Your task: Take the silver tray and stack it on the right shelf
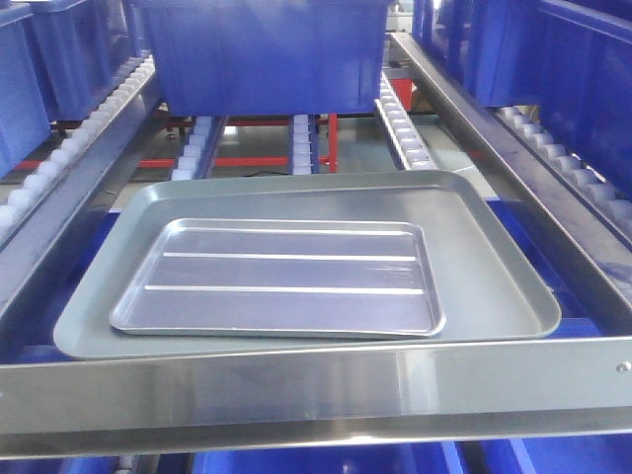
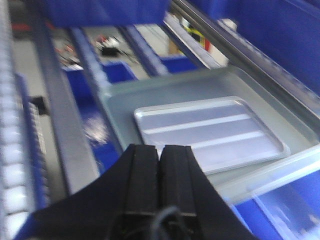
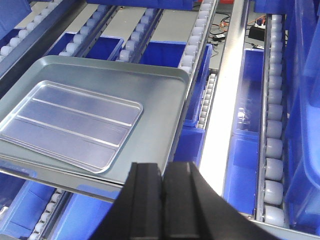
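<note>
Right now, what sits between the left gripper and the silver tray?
In the left wrist view, the shut left gripper hangs above the near edge. Only the grey tray's floor and rim lie between it and the silver tray; nothing else shows there.

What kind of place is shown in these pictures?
Probably a warehouse or factory flow rack: sloping rails of small white plastic rollers, large blue plastic bins, and a shiny ribbed metal tray inside a larger dull grey tray.
</note>
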Controlling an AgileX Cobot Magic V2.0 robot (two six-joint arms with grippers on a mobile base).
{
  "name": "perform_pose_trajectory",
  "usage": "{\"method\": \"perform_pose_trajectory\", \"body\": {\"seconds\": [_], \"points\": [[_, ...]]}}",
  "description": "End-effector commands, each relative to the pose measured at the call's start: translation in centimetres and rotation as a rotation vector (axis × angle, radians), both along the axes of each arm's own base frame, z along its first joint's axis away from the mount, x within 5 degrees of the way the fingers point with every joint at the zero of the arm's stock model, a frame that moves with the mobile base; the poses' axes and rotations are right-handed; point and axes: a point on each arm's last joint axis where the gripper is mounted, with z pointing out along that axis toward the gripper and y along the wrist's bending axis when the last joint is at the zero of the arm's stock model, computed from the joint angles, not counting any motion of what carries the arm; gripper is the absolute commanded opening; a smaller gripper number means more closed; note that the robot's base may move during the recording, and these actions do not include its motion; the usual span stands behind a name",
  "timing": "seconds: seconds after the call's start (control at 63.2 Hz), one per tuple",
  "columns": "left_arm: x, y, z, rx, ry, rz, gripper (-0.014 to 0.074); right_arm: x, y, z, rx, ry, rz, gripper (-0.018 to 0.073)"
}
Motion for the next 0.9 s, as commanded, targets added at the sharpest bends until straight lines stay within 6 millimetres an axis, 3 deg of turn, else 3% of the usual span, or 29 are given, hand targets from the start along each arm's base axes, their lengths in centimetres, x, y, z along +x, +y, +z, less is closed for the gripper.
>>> {"method": "perform_pose_trajectory", "body": {"seconds": [0.0, 0.253, 0.887], "points": [[-0.1, 0.5, 0.5, -0.065, -0.165, 0.079, -0.0101, 0.1, 0.1, 1.5, 0.009, -0.101, 0.007, 0.0049], [0.1, 1.9, -4.4, -0.13, -0.306, 0.32, -0.0101, 0.1, 0.1, 1.5, 0.009, -0.101, 0.007, 0.0049], [0.1, 2.2, -4.4, -0.135, -0.303, 0.379, -0.0101, 0.1, 0.1, 1.5, 0.009, -0.102, 0.007, 0.0049]]}}
